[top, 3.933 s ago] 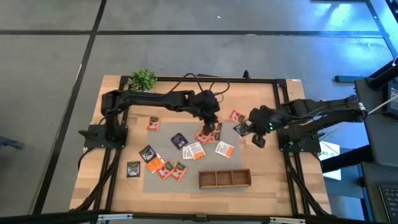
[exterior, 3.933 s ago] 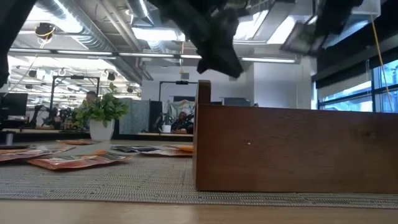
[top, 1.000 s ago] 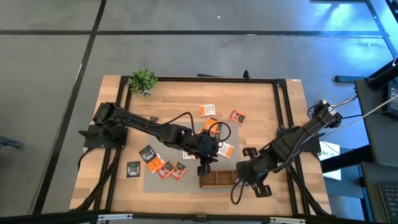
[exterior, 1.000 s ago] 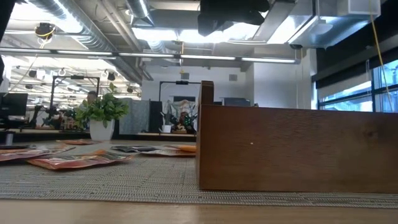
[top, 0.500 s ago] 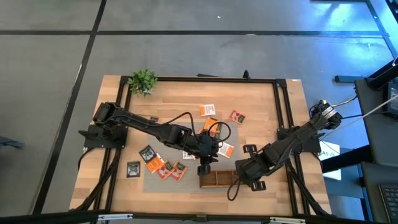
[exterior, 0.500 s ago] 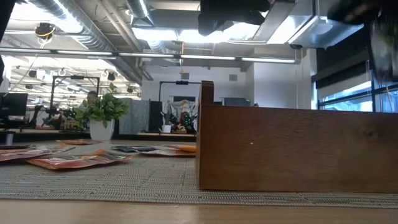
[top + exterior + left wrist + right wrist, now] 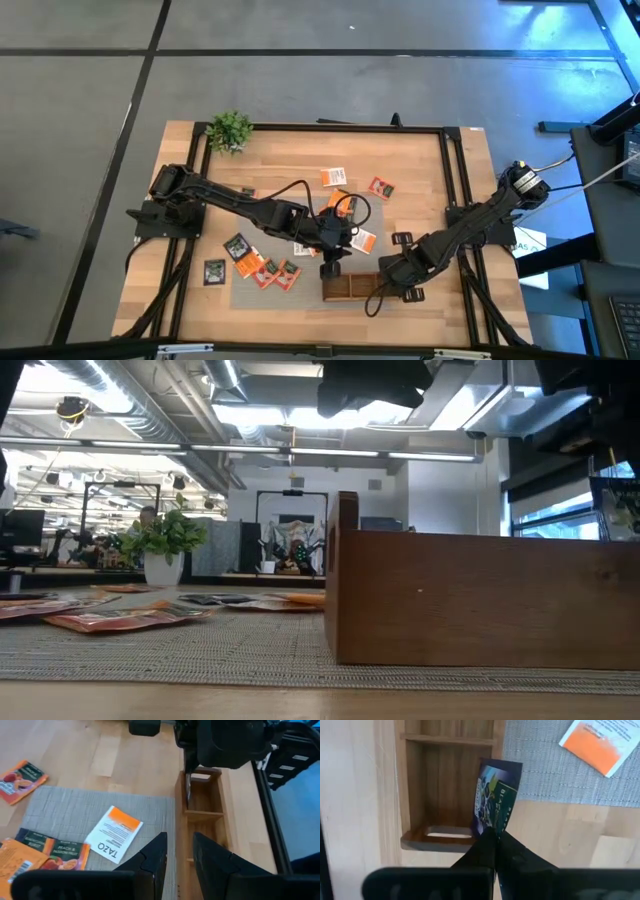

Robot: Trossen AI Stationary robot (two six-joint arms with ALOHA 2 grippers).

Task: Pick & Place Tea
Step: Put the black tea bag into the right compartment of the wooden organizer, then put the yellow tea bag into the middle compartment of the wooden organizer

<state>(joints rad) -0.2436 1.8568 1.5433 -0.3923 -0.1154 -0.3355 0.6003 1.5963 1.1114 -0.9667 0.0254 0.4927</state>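
A dark purple tea sachet (image 7: 496, 800) hangs pinched by its upper edge in the right tool (image 7: 492, 836), held upright over the end compartment of the wooden tray (image 7: 406, 795), at the tray's end nearest the right arm. The left tool (image 7: 176, 851) hovers above the tray's opposite end with its fingers (image 7: 152, 855) a narrow gap apart and nothing between them. Beside the tray, a white-and-orange sachet (image 7: 114, 833) lies flat on the grey mat (image 7: 75, 812), with more sachets scattered farther off across the mat and the wooden surface (image 7: 280, 165).
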